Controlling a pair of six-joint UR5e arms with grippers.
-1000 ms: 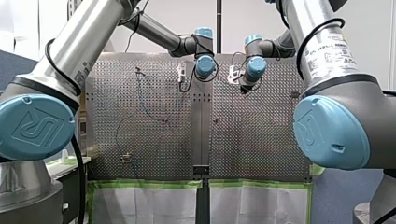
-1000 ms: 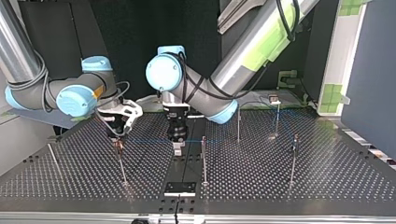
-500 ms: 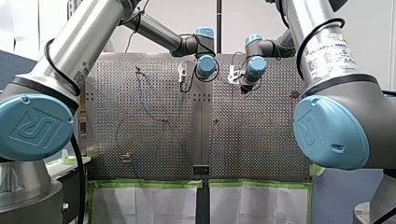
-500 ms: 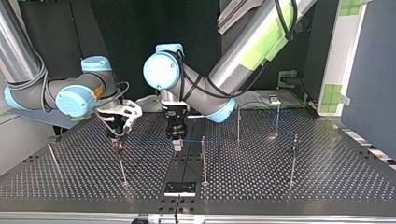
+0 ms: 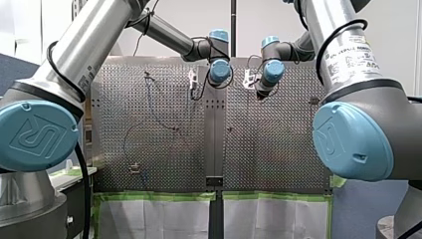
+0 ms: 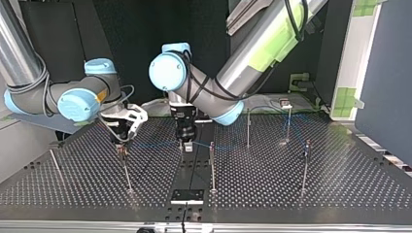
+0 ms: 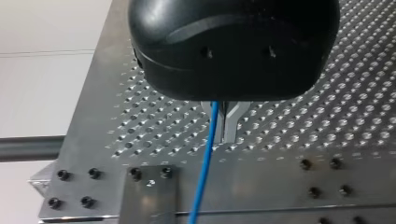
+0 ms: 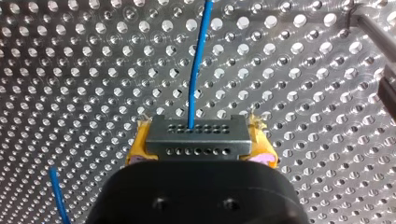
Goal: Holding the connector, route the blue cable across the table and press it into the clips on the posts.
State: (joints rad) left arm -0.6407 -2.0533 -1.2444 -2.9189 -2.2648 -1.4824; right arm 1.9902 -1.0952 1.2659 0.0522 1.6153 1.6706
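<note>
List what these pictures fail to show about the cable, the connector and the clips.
Top view: the clips are too small to tell whether the blue cable sits in any.
Left wrist view: the body of my left gripper hides the blue cable's upper run, and the picture's edge cuts it off.
Right wrist view: my right gripper covers the rear of the connector.
Front view: the connector is too small to find.

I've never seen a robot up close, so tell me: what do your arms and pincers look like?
Both arms are silver tubes with pale blue joint caps and black cables. My right arm carries a white printed label; my left arm has green tape. The left pincer is black with metal fingers; the right pincer is black with yellow pads.
</note>
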